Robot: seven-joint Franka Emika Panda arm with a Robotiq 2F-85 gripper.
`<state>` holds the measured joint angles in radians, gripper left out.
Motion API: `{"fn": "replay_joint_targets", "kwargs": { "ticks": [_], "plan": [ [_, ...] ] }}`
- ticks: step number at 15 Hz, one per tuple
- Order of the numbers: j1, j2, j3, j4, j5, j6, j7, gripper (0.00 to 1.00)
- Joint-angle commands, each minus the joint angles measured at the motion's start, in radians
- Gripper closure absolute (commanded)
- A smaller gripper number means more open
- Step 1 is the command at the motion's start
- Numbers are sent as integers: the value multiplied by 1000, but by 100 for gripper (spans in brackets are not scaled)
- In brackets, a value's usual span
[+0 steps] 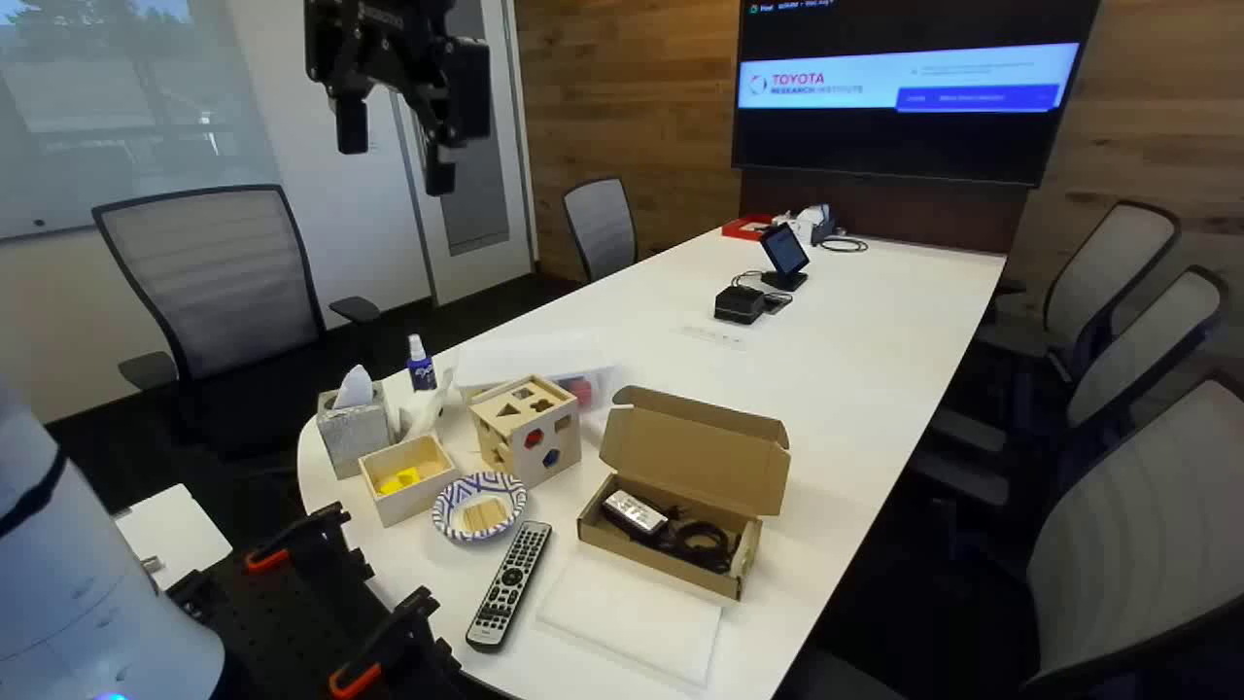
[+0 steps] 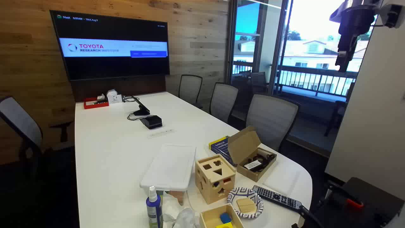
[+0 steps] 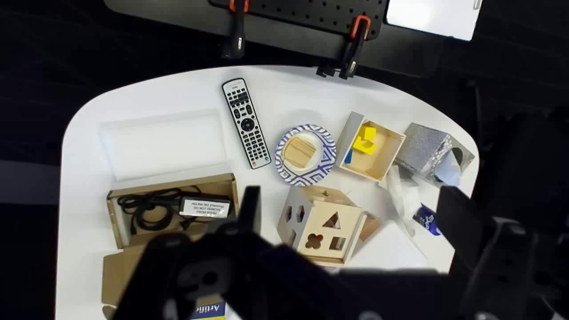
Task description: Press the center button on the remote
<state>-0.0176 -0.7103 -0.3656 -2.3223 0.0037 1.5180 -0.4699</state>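
The remote (image 3: 254,144) is a long, slim black handset with a grey face and rows of small buttons. It lies flat, buttons up, on the white table. Its round dark center button (image 3: 247,125) shows in the wrist view. The remote also shows in both exterior views (image 1: 499,603) (image 2: 272,195). My gripper (image 1: 397,165) is high above the table, well apart from the remote. It also shows at the upper right in an exterior view (image 2: 342,65). In the wrist view its fingers (image 3: 351,193) are wide apart with nothing held between them.
A patterned bowl (image 3: 327,155) lies beside the remote. A wooden shape cube (image 3: 322,222), a small wooden box (image 3: 386,151), a tissue box (image 3: 422,144) and an open cardboard box (image 3: 178,181) stand around. Clamps (image 3: 353,53) sit at the table's near edge. A spray bottle (image 2: 154,205) stands upright.
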Motion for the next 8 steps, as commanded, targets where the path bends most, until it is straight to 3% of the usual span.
{"fn": "replay_joint_targets", "kwargs": {
  "ticks": [1,8],
  "plan": [
    [-21,6,14,2,10,-2,-11,0],
    [-52,55,90,-39,72,84,197,0]
  ]
}}
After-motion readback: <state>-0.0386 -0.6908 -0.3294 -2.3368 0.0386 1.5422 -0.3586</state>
